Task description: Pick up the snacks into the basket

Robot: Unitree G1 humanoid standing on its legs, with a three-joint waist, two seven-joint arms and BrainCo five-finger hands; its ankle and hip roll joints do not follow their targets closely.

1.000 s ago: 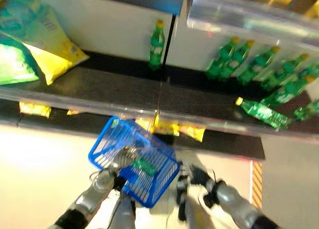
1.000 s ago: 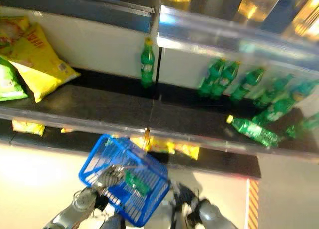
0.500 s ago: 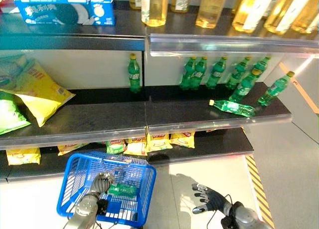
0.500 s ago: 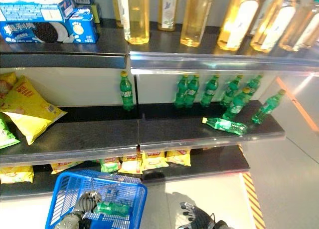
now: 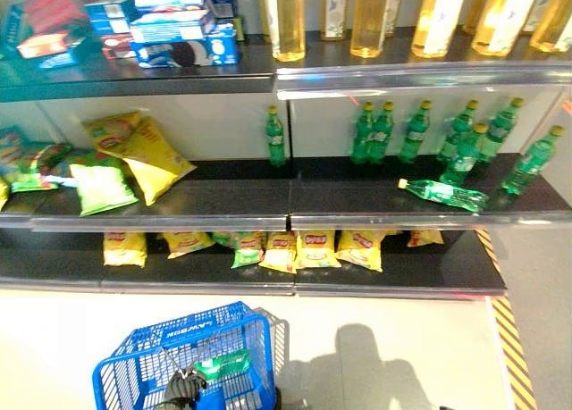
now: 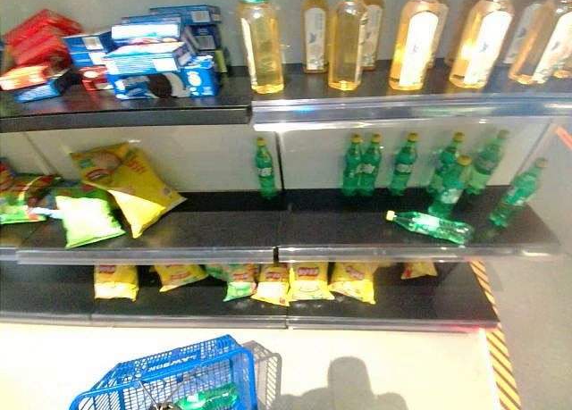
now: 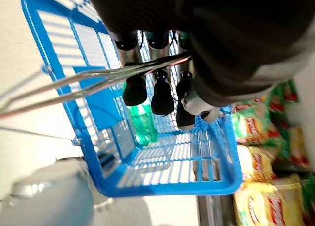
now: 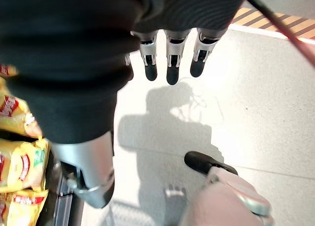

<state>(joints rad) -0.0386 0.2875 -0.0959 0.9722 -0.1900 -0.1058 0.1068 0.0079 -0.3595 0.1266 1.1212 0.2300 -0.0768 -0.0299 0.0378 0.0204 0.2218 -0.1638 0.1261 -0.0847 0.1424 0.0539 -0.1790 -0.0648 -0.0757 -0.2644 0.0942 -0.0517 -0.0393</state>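
Basket carried low, snacks untouched on the shelves

The left hand [image 7: 162, 83] curls round the wire handle [image 7: 88, 83] of the blue basket [image 5: 134, 365], which holds a green bottle [image 5: 222, 365]; the right hand [image 8: 170, 61] hangs relaxed, grasping nothing; yellow snack bags [image 5: 313, 249] lie on the bottom shelf [image 5: 429, 271]; a reach could tilt the basket, spilling the bottle.

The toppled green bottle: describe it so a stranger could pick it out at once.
Find the middle shelf, below the row of tall yellow bottles. At its right end stands a cluster of green bottles. The toppled green bottle is the one on its side, in front of them.
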